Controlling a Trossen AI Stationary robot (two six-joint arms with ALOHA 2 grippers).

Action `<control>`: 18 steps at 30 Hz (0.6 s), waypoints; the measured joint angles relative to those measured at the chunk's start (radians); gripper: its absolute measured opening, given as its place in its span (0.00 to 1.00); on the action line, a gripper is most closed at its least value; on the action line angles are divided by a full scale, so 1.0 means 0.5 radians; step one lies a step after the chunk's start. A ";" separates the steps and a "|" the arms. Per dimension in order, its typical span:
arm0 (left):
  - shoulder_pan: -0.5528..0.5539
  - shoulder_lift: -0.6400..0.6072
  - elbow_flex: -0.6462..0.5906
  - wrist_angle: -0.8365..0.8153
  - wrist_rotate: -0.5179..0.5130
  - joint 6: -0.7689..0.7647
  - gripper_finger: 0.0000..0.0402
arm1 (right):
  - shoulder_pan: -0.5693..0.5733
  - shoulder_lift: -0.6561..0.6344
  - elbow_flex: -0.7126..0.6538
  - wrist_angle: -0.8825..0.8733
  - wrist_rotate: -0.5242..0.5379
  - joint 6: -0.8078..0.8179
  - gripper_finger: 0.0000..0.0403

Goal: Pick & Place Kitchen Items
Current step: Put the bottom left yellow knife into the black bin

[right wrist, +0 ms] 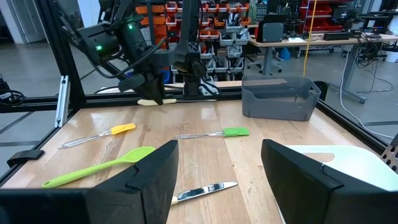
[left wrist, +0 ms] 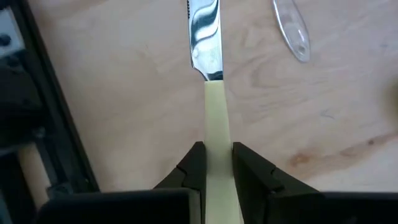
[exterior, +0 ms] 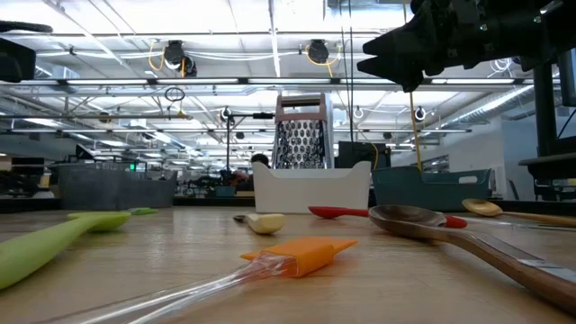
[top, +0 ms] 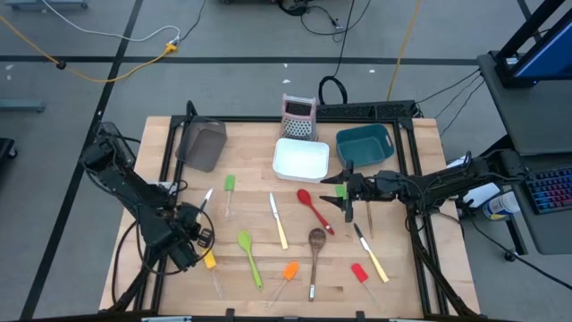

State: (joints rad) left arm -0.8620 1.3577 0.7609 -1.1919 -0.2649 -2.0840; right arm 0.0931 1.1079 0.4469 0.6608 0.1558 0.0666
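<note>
My left gripper (top: 195, 224) is at the table's left and is shut on a cream-handled knife (left wrist: 211, 74), whose steel blade (top: 207, 197) points toward the far edge. My right gripper (top: 345, 191) hovers open above the table's right half, near the teal bin, with nothing between its fingers (right wrist: 155, 180). Other kitchen items lie flat on the wood. They include a green spatula (top: 230, 183), a second knife (top: 279, 222), a red spoon (top: 313, 207), a wooden spoon (top: 315, 246), a green spoon (top: 249, 255), an orange spatula (top: 288, 272) and a yellow spatula (top: 210, 260). My left gripper pinches the knife's cream handle (left wrist: 215, 134) between its two fingers (left wrist: 194, 165), a short way behind the blade. The fingers come from above, pointing steeply down, and lie across the handle. The knife lies about level; in the right wrist view its handle end (right wrist: 153, 101) appears just clear of the wood.
A dark plastic bin (top: 204, 146), a white bin (top: 301, 158), a teal bin (top: 365, 148) and an upright grater (top: 299, 118) stand along the far edge. A red spatula (top: 359, 273) and a third knife (top: 371, 255) lie near right. Black frame rails border the table.
</note>
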 joint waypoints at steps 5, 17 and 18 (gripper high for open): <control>0.091 -0.008 0.000 -0.032 0.000 0.110 0.13 | 0.000 0.000 0.000 0.000 0.000 0.000 0.56; 0.363 -0.009 0.000 -0.043 0.000 0.445 0.13 | 0.000 0.000 0.000 0.000 0.000 0.000 0.56; 0.386 -0.011 0.000 -0.043 0.000 0.477 0.13 | 0.000 0.000 0.000 0.000 0.000 0.000 0.56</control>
State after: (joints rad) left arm -0.6690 1.3522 0.7609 -1.2133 -0.2649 -1.8457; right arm 0.0929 1.1080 0.4469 0.6609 0.1558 0.0666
